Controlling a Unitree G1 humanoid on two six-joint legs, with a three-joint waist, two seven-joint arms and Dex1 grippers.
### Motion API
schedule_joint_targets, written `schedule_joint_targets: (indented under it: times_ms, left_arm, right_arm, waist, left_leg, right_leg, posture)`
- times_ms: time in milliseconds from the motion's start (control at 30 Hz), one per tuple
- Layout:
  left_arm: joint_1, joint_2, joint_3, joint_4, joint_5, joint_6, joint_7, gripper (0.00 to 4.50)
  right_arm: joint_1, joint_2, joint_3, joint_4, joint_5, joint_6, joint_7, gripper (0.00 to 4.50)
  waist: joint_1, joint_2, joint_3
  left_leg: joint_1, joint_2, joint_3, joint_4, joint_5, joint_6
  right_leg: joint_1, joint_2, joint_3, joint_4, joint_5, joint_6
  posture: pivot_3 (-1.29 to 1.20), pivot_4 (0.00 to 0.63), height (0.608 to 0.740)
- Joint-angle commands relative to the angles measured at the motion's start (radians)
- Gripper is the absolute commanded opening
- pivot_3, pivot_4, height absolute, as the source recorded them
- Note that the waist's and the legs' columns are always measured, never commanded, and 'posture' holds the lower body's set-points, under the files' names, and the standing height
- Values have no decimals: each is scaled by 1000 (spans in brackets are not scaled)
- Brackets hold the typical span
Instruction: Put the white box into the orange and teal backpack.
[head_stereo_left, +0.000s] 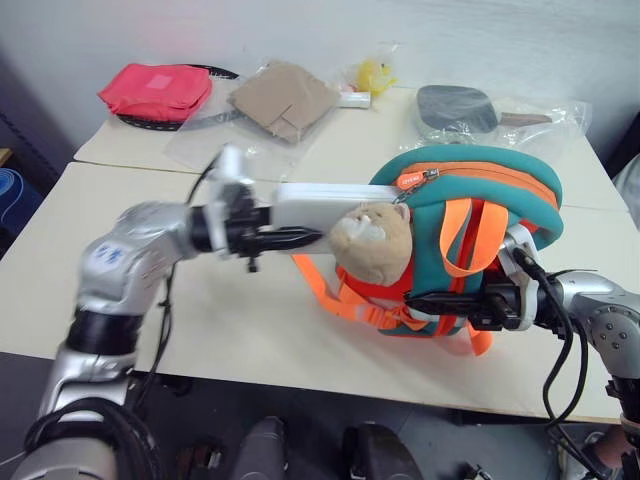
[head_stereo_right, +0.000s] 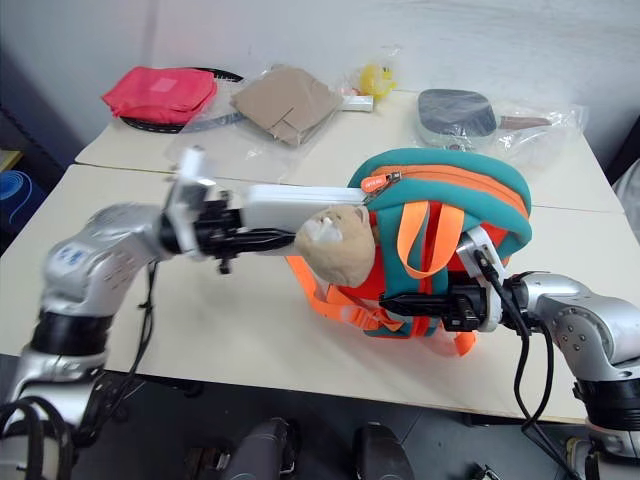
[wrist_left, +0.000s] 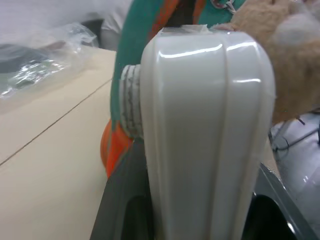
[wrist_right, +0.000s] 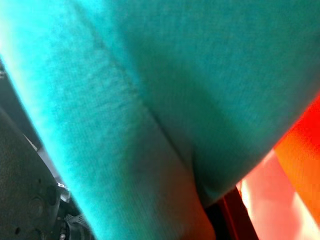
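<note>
White box (head_stereo_left: 312, 205), pinched in the left end effector (head_stereo_left: 290, 238), hangs above mid-counter (head_stereo_left: 250, 340) at the backpack (head_stereo_left: 470, 215) mouth; right end effector (head_stereo_left: 432, 303) pinches the backpack. Next: slide it inside.

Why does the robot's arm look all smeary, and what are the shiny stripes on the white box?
In the left eye view the left tool and its arm are smeared by motion blur, while the backpack stays crisp. In the left wrist view glare streaks cross the white box. In the right wrist view the teal fabric is too close and looks fuzzy.
</note>
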Motion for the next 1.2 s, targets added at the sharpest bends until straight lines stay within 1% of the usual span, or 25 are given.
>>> schedule_joint_targets:
  times_ms: [33,67,100,200,267,333,400,567,600,633,667,733,800,867,933,1067,1167,1200]
  left_arm:
    - [-90,-70,-144,145,121,-10,-59,1264]
    - [-105,-87,-172,181,128,-6,-109,1264]
    - [-116,-115,-182,226,149,-52,-126,1264]
    - [-137,-232,-109,347,170,-201,-61,1264]
    - [-136,-287,-47,375,153,-229,-21,1264]
    - [-117,-320,10,369,135,-320,-23,1981]
    - [-72,-303,50,320,109,-342,-61,2510]
    - [41,-179,98,209,97,-317,-124,4000]
    - [67,-123,102,176,100,-312,-165,4294]
    - [96,-56,113,141,98,-305,-213,4484]
    - [118,7,132,119,96,-297,-244,4484]
    - [151,98,167,81,75,-272,-285,4484]
    - [185,155,195,22,52,-267,-305,4484]
    - [222,177,225,-70,1,-227,-301,4484]
    - [250,168,245,-166,-60,-166,-265,4484]
    - [269,61,236,-332,-122,-118,-113,4484]
    - [271,-1,195,-388,-107,-105,-38,4484]
    - [274,-27,163,-379,-62,-135,-12,4484]
  right_arm:
    - [-3,-4,11,-27,-16,-16,29,14]
    - [-3,5,10,-31,-15,-20,25,14]
    - [-1,12,9,-35,-15,-23,21,14]
    - [8,24,0,-47,-16,-24,5,14]
    - [19,31,-6,-55,-14,-23,-8,14]
    - [41,35,-14,-68,-13,-27,-21,0]
    - [62,43,-24,-79,-11,-32,-38,0]
    - [82,58,-37,-81,-14,-47,-66,0]
    - [82,61,-35,-75,-21,-54,-68,0]
    - [81,64,-34,-67,-30,-63,-74,0]
    - [78,69,-33,-57,-37,-70,-78,0]
    - [66,80,-27,-34,-57,-88,-84,0]
    - [58,85,-17,-11,-75,-102,-78,0]
    - [53,86,-11,4,-90,-111,-70,0]
    - [50,87,-9,15,-99,-116,-63,0]
    - [36,95,6,43,-123,-132,-52,0]
    - [25,99,15,58,-137,-139,-41,0]
    - [20,101,17,63,-142,-141,-37,0]
  waist:
    - [-6,0,0]
    - [-13,0,0]
    - [-16,0,0]
    - [-12,1,0]
    - [-12,1,0]
    - [-12,1,0]
    - [-14,1,0]
    - [-28,1,0]
    - [-31,1,0]
    - [-32,1,0]
    - [-33,1,0]
    - [-45,1,0]
    - [-40,1,0]
    - [-31,1,0]
    - [-21,1,0]
    - [-14,1,0]
    - [-18,1,0]
    - [-19,1,0]
  left_leg:
    - [0,0,1,0,0,0]
    - [0,0,2,0,-1,0]
    - [-1,1,2,-1,-1,0]
    - [0,2,1,-1,0,-1]
    - [0,2,0,1,1,-2]
    - [0,1,0,2,1,-1]
    - [0,1,0,2,1,-1]
    - [1,3,0,1,2,-4]
    - [1,3,0,1,2,-4]
    - [1,3,-1,1,2,-4]
    - [1,2,-1,1,2,-4]
    - [1,3,0,0,2,-4]
    - [1,2,-1,0,2,-4]
    - [0,2,-2,0,2,-3]
    - [0,1,-2,1,1,-1]
    - [0,0,-2,2,0,1]
    - [1,0,-2,2,0,0]
    - [1,1,-2,1,0,0]
  right_leg:
    - [0,0,1,0,0,1]
    - [0,1,1,0,0,1]
    - [-1,1,1,1,0,1]
    - [-1,2,1,0,0,1]
    - [-2,2,1,0,0,1]
    - [-1,1,1,1,0,1]
    - [-1,1,1,1,0,1]
    - [-2,2,1,2,0,1]
    - [-2,2,1,3,0,1]
    - [-2,2,1,3,0,1]
    - [-1,2,1,3,0,1]
    - [-2,2,1,2,0,1]
    - [-2,2,1,2,0,0]
    - [-2,1,0,2,0,0]
    - [0,-1,0,1,0,0]
    - [1,-2,0,0,0,1]
    - [1,0,1,1,0,1]
    - [1,0,1,1,0,1]
  posture:
    - [0,150,740]
    - [0,150,740]
    - [0,150,740]
    - [0,150,740]
    - [0,150,740]
    - [0,150,740]
    - [0,150,740]
    - [0,150,740]
    - [0,150,740]
    - [0,150,740]
    - [0,150,740]
    - [0,150,740]
    - [0,150,740]
    - [0,150,740]
    - [0,150,740]
    - [0,150,740]
    - [0,150,740]
    - [0,150,740]
